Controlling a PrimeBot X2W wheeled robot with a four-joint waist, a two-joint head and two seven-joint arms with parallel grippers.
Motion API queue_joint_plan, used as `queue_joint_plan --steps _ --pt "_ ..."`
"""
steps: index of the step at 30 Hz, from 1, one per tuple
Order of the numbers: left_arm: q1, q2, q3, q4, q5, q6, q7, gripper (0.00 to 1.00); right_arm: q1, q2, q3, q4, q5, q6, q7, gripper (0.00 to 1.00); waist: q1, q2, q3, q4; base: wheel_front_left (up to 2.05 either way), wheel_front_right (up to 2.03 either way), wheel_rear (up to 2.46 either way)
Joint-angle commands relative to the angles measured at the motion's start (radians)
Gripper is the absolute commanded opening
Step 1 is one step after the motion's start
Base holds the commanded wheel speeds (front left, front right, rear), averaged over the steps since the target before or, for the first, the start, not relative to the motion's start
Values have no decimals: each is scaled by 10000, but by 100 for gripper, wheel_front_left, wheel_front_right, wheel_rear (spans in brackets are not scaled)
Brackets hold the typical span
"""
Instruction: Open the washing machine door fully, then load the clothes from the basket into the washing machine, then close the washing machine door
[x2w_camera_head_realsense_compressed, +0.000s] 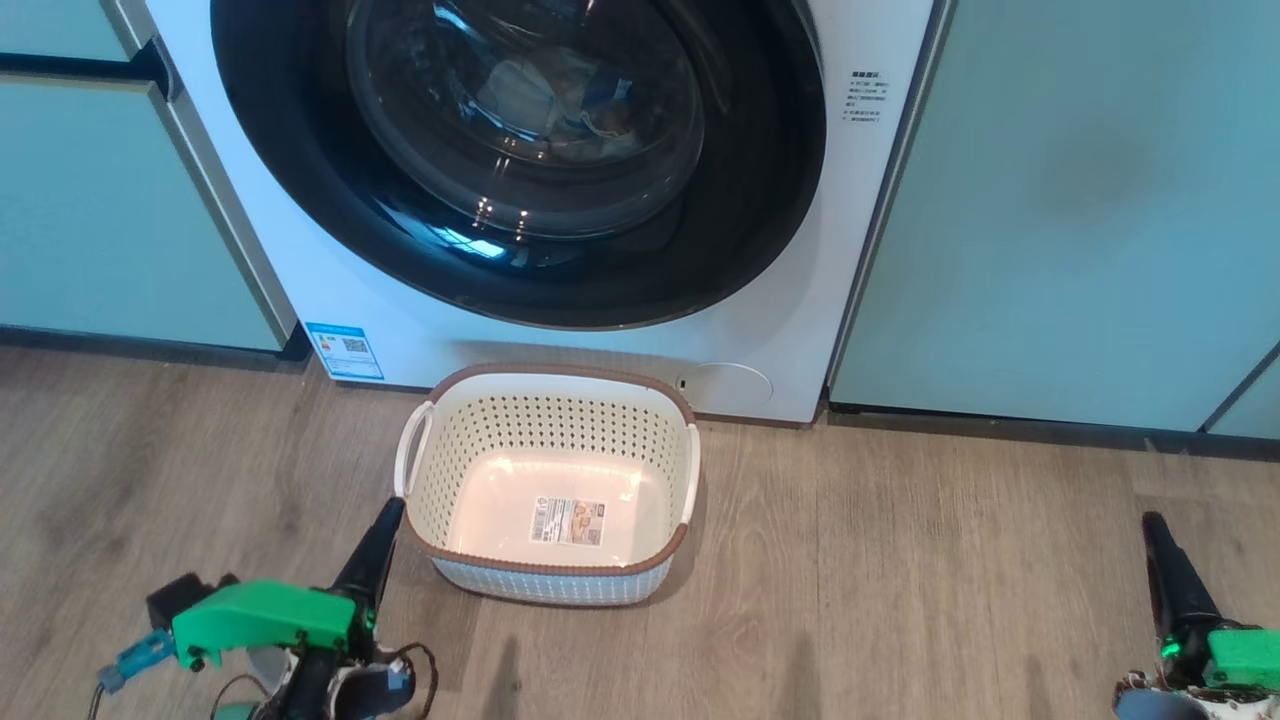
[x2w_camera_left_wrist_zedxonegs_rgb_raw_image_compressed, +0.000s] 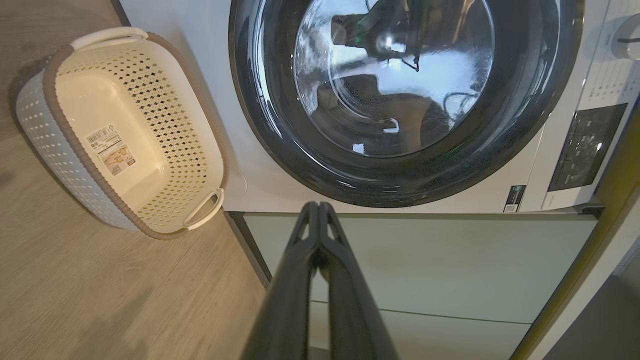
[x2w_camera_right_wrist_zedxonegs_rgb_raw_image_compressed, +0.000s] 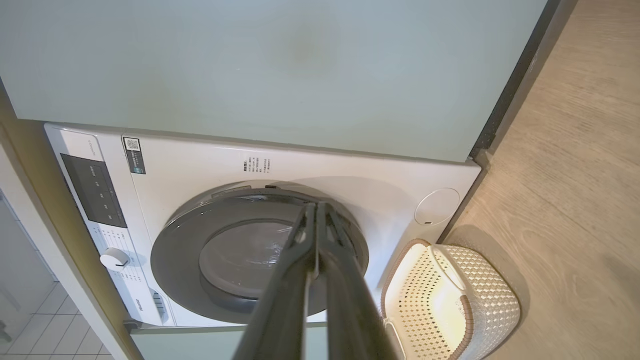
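The washing machine door (x2w_camera_head_realsense_compressed: 520, 160) is sitting shut against the white washing machine (x2w_camera_head_realsense_compressed: 400, 330), and pale clothes (x2w_camera_head_realsense_compressed: 560, 95) are showing through its domed glass, inside the drum. The cream basket (x2w_camera_head_realsense_compressed: 560, 373) is standing on the wooden floor (x2w_camera_head_realsense_compressed: 900, 580), at the floor's back edge just in front of the washer's base, showing its bare bottom and printed label (x2w_camera_head_realsense_compressed: 568, 521). The left gripper (x2w_camera_head_realsense_compressed: 390, 510) is hovering near the basket's left side, apart from it, fingers pressed together and holding nothing. The right gripper (x2w_camera_head_realsense_compressed: 1156, 525) is hanging over the floor well to the basket's right, fingers likewise together and holding nothing. Pale green cabinets (x2w_camera_head_realsense_compressed: 1080, 200) are flanking the washer
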Motion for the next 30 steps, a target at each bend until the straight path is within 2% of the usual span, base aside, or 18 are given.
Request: queue_joint_plan --steps 1,14,30 --pt "-554 41 335 -230 -261 -109 91 0 -663 -220 95 -286 281 -25 75 0 0 0 -3 5 0 0 0" --pt "-756 -65 580 35 -1679 -266 374 0 -904 -213 -19 -42 1680 -29 371 0 0 0 -37 66 0 0 0" --pt "-761 -103 635 39 -1641 -266 418 0 -911 -165 -87 -36 1630 -29 426 0 0 0 -37 67 0 0 0"
